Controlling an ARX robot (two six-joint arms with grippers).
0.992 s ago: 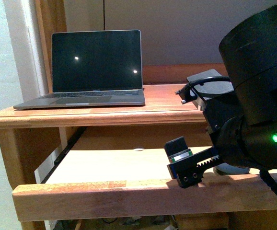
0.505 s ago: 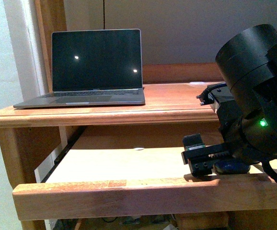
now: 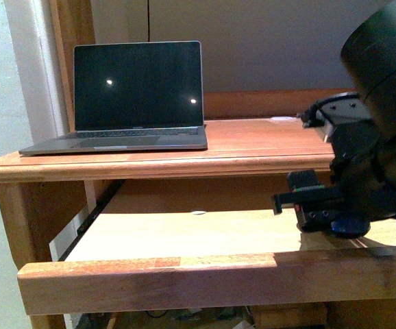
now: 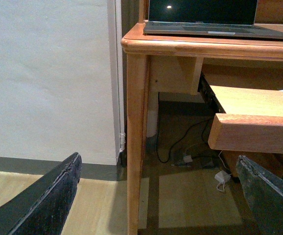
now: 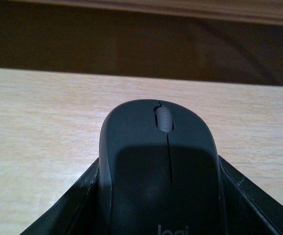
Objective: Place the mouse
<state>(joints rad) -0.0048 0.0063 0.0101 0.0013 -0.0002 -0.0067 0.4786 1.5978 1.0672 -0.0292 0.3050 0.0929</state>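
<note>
Right wrist view: fingers [image 5: 70, 223] pinch the mouse [image 5: 156, 166], long axis along them (wheel end outward).

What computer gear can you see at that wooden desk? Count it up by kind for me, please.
laptop: 1
mouse: 1
total: 2

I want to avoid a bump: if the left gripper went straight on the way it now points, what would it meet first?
Probably the light brown wooden desk leg, which stands nearly midway ahead of the open left gripper, though depth is unclear.
</note>
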